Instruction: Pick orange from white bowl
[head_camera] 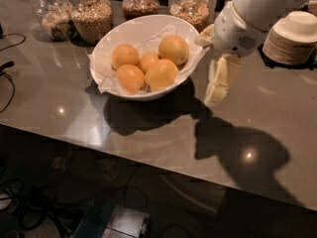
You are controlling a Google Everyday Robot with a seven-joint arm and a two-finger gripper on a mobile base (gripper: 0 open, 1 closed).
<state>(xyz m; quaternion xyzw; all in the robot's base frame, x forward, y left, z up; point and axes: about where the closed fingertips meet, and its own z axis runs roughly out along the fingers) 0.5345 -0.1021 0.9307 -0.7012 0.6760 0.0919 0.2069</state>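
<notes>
hand of mine hangs just beside the right rim of the white bowl, above the desk and pointing down at it. it is wide open. it is outside the bowl and touches no fruit, so i judge this to be the approach, with the pick itself not yet begun.

the bowl is lined with crumpled white paper and holds 5 oranges packed close together. the orange i take for mine sits at the back right, against the paper and nearest my hand. the 4 other oranges lie to its left and in front, touching one another.

next, as i see it, i must lift over the rim, come in above that fruit and lower around it. the neighbours crowd it, so there is little room on its inner side, and a round smooth skin may roll if i press off centre. the paper could also catch.

behind the bowl stand 4 glass jars of grains or nuts. i cannot tell which. to my right a stack of small white dishes sits well apart from the bowl.
</notes>
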